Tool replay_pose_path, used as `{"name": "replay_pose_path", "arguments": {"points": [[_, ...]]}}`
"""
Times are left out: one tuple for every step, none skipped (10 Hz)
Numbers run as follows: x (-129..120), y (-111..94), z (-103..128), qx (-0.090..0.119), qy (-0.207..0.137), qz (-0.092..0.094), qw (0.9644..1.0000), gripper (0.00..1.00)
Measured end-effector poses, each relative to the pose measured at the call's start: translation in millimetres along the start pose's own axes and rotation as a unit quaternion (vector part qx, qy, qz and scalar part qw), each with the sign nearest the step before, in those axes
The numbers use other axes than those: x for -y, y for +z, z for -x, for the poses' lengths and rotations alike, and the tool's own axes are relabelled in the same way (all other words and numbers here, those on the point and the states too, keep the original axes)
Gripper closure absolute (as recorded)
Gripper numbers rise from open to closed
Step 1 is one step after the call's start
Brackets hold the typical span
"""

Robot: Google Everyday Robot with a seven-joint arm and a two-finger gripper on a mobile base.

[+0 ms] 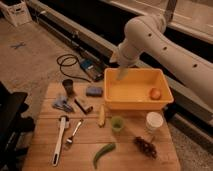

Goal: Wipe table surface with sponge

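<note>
The blue sponge [93,91] lies flat on the wooden table [45,152], just left of a yellow bin [116,96]. My gripper [121,74] hangs from the white arm [150,30] and points down over the bin's left part, near its back left corner. It is to the right of the sponge and above it, not touching it. Nothing shows in the gripper.
An orange fruit [155,93] sits in the bin. On the table are a dark cup [68,87], a blue object [62,104], a brown bar [83,106], a banana [101,116], a green cup [117,123], a white cup [154,121], grapes [145,146], a green pepper [103,152] and utensils [60,140]. A cable [69,62] lies on the floor behind.
</note>
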Motion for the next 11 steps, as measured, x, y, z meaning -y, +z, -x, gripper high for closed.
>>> {"name": "replay_pose_path", "arguments": {"points": [[14, 16, 8, 0.011, -0.008, 0.001, 0.9999, 0.35], [22, 33, 16, 0.022, -0.014, 0.006, 0.9996, 0.35], [26, 49, 21, 0.032, -0.019, 0.013, 0.9992, 0.35], [29, 61, 24, 0.039, -0.023, 0.019, 0.9988, 0.35], [30, 81, 31, 0.05, -0.028, 0.031, 0.9979, 0.35], [30, 92, 35, 0.053, -0.033, 0.038, 0.9973, 0.35], [28, 111, 43, 0.059, -0.04, 0.05, 0.9962, 0.35], [28, 126, 53, 0.065, -0.048, 0.061, 0.9949, 0.35], [29, 141, 63, 0.067, -0.055, 0.07, 0.9937, 0.35], [28, 156, 70, 0.061, -0.058, 0.079, 0.9933, 0.35], [26, 167, 72, 0.055, -0.056, 0.084, 0.9933, 0.35]]}}
